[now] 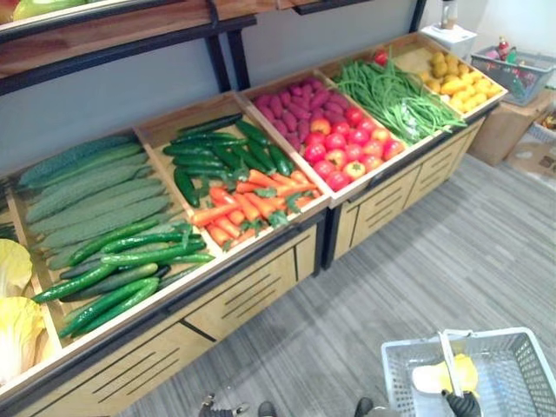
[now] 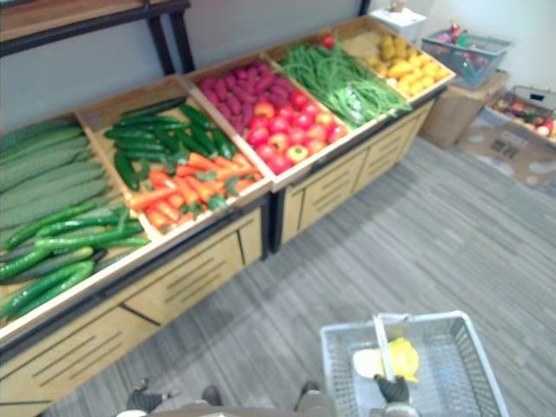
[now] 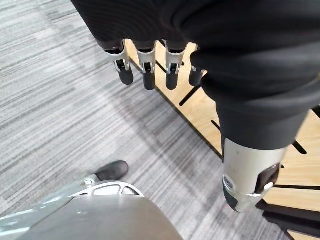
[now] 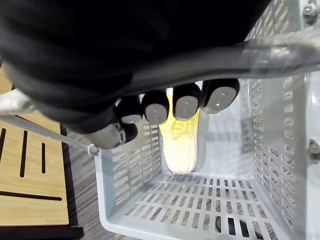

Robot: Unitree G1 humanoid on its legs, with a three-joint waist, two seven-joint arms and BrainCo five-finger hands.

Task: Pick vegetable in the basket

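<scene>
- Cabbages [image 1: 13, 295]: pale yellow, crinkled leaves, in the far-left bin of the stand [image 1: 261, 287], which is light wood with slotted front panels.
- Gourds [image 1: 95, 200]: long, dull green, bumpy skin, laid side by side.
- Cucumbers [image 1: 122, 261]: long, glossy, bright green, just in front of the gourds. A shorter, darker batch lies at the back of the next bin.
- Carrots [image 1: 243, 208]: orange, tapered, green tops, in front of the dark cucumbers.
- Left hand [image 3: 146, 70]: fingers hang straight and relaxed, holding nothing, above the floor [image 1: 417, 261] beside the stand's wooden front. The floor is grey, striped carpet.
- Sweet potatoes [image 1: 295, 100]: purple, oval, matt.
- Tomatoes [image 1: 347, 143]: round, red, smooth, in front of the sweet potatoes.
- Beans [image 1: 391, 95]: thin green pods in a loose heap.
- Basket [image 1: 521, 343]: grey perforated plastic, rectangular, at lower right over the floor, well apart from the stand.
- Vegetable [image 4: 181, 145]: pale yellow, leafy, crinkled, lying on the basket bottom.
- Right hand [image 4: 185, 102]: fingers curled round the handle [image 1: 447, 352], a smooth grey bar, gripping it above the vegetable.
</scene>
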